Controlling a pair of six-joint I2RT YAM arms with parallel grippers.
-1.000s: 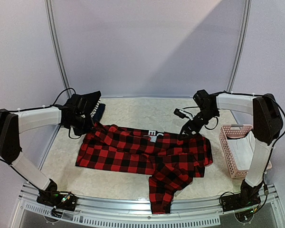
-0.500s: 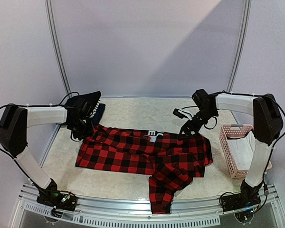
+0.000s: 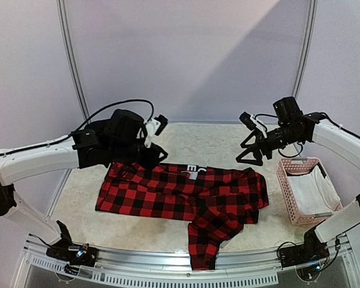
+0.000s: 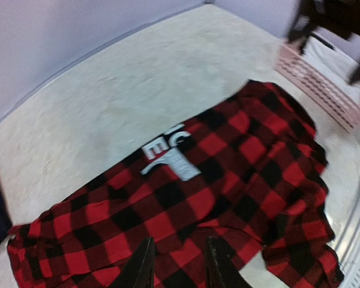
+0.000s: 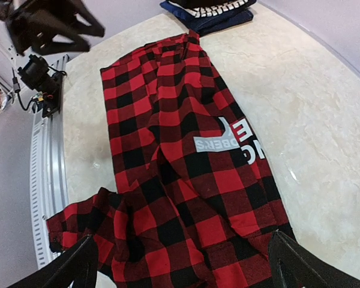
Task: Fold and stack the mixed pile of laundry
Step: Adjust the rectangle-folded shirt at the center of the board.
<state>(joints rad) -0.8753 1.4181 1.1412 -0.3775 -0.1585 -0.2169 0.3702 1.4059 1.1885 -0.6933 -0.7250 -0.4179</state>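
The red-and-black plaid flannel shirt [image 3: 180, 192] lies spread flat across the table's middle, one sleeve trailing over the front edge. A white printed patch [image 3: 194, 170] shows at its far edge. My left gripper [image 3: 158, 155] hovers above the shirt's left part; in the left wrist view its fingers [image 4: 143, 267] stand apart over the plaid [image 4: 216, 180] with nothing between them. My right gripper [image 3: 250, 155] hangs wide open above the shirt's far right corner, plaid [image 5: 180, 180] below it. Navy folded clothes [image 5: 210, 12] sit beyond the shirt's far end, mostly hidden behind the left arm in the top view.
A pink slatted basket [image 3: 288, 186] stands at the right edge with white cloth [image 3: 318, 192] in it. The metal rail [image 3: 168, 264] runs along the front edge. Purple walls close the back and sides.
The left gripper opened, rose from the shirt's left corner and swung right over the shirt. The right gripper lifted up and to the right, away from the shirt's corner, staying open.
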